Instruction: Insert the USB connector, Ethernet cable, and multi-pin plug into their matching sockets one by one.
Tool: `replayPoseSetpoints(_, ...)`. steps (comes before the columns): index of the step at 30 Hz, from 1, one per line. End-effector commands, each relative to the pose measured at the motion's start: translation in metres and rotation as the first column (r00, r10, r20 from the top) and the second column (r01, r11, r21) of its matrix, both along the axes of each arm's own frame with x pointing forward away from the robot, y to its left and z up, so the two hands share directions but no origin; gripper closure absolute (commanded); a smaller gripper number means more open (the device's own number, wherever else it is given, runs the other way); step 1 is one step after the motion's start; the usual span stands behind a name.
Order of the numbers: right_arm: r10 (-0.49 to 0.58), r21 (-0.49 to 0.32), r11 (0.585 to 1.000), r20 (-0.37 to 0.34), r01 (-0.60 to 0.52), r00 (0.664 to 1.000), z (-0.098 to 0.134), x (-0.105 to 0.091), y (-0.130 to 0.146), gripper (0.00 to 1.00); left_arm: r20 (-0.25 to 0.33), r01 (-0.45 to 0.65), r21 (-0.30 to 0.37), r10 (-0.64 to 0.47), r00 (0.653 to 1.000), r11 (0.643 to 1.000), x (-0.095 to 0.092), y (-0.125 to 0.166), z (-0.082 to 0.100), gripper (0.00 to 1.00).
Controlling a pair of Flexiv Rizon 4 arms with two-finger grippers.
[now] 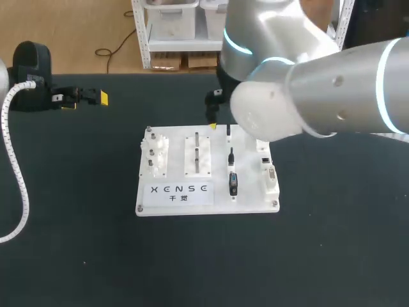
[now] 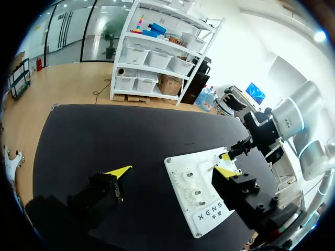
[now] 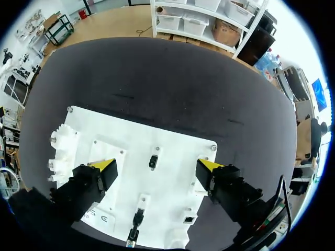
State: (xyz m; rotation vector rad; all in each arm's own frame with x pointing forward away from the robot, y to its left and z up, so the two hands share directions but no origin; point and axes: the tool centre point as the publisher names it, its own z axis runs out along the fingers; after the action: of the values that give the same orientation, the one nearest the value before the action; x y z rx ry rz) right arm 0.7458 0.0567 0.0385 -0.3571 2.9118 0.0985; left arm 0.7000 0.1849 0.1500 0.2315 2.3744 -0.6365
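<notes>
You find the board (image 1: 208, 203) in the middle of the table (image 1: 77, 256). On it: gear posts (image 1: 155, 153) at the left, peg block (image 1: 197, 155) in the middle, a plug (image 1: 233, 183) right of that, sockets (image 1: 269, 169) along the right edge. The right gripper (image 1: 220, 126) hangs over its rear edge.

A line of dark printed letters (image 1: 179, 189), with two smaller characters beneath, is seen on the white board (image 1: 176, 160), toward its 7 o'clock corner.
</notes>
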Motion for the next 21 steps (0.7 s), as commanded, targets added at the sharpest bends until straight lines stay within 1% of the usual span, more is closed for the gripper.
replayPoseSetpoints(1,-0.017,-0.036,0.999,-0.049,0.015,0.999,-0.009,0.008,0.011,0.00,0.000,0.000,0.000,0.000,1.000,1.000,0.000,0.000,0.000,0.00)
replayPoseSetpoints(11,-0.047,-0.047,0.998,-0.073,0.044,0.996,-0.017,0.004,0.012,0.00,0.000,0.000,0.000,0.000,1.000,1.000,0.000,0.000,0.000,0.00)
replayPoseSetpoints(12,-0.055,-0.051,0.997,-0.076,0.051,0.996,-0.018,0.003,0.012,0.18,0.000,0.000,0.000,0.000,1.000,1.000,0.000,0.000,0.000,0.00)
replayPoseSetpoints(13,-0.059,-0.051,0.997,-0.078,0.055,0.995,-0.019,0.003,0.011,0.27,0.000,0.000,0.000,0.000,1.000,1.000,0.000,0.000,0.000,0.00)
replayPoseSetpoints(17,-0.072,-0.054,0.996,-0.087,0.068,0.994,-0.021,0.000,0.009,0.38,0.000,0.000,0.000,0.000,1.000,1.000,0.000,0.000,0.000,0.00)
replayPoseSetpoints(20,-0.084,-0.052,0.996,-0.096,0.079,0.992,-0.023,-0.001,0.007,0.36,0.000,0.000,0.000,0.000,1.000,1.000,0.000,0.000,0.000,0.00)
replayPoseSetpoints(21,-0.088,-0.051,0.995,-0.099,0.083,0.991,-0.023,-0.002,0.007,0.47,0.000,0.000,0.000,0.000,1.000,1.000,0.000,0.000,0.000,0.00)
